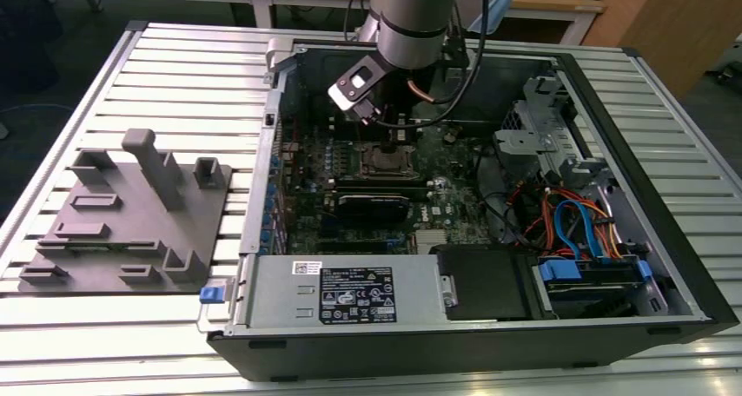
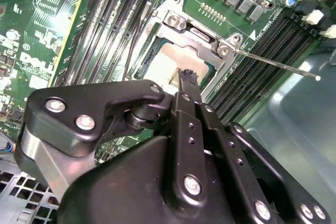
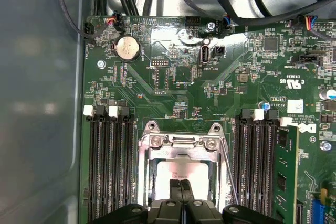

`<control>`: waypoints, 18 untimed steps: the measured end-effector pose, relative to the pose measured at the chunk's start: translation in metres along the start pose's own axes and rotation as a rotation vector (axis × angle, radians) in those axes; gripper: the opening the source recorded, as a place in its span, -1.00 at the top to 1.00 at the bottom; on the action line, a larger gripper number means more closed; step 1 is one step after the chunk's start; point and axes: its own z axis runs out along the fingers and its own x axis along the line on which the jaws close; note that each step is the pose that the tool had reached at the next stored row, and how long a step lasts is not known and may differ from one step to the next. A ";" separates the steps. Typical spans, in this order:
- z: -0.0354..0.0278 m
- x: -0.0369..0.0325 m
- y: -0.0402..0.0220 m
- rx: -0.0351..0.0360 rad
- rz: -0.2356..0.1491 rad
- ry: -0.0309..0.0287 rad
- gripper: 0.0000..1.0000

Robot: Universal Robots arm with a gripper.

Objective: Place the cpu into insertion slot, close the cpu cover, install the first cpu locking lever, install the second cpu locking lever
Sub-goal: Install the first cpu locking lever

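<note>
The cpu point(image 3: 167, 170) lies in the insertion slot point(image 1: 388, 162), its dull silver top showing through the window of the cpu cover point(image 3: 181, 142), which is folded down flat over it. My gripper point(image 3: 181, 186) hangs right above the chip, its black fingertips pressed together with nothing between them. In the second wrist view the gripper point(image 2: 187, 76) tip sits at the edge of the cpu point(image 2: 168, 59), inside the cover point(image 2: 199, 30). A thin wire locking lever point(image 2: 278, 66) sticks out away from the socket; another runs beside the socket point(image 3: 227, 169). The arm reaches into the case point(image 1: 392, 134).
Black memory slots point(image 3: 107, 171) flank the socket, with a green memory stick point(image 3: 286, 171) in one. The open computer case has a power supply point(image 1: 347, 296) at the front and cables point(image 1: 568, 222) on the exterior view's right. A grey fixture plate point(image 1: 128, 222) lies beside the case.
</note>
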 end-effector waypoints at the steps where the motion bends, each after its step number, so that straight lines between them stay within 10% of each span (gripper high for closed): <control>1: -0.0010 0.0000 0.0000 0.0000 0.000 -0.0001 0.77; 18: -0.0275 0.0012 -0.0003 0.0022 0.000 -0.0001 0.77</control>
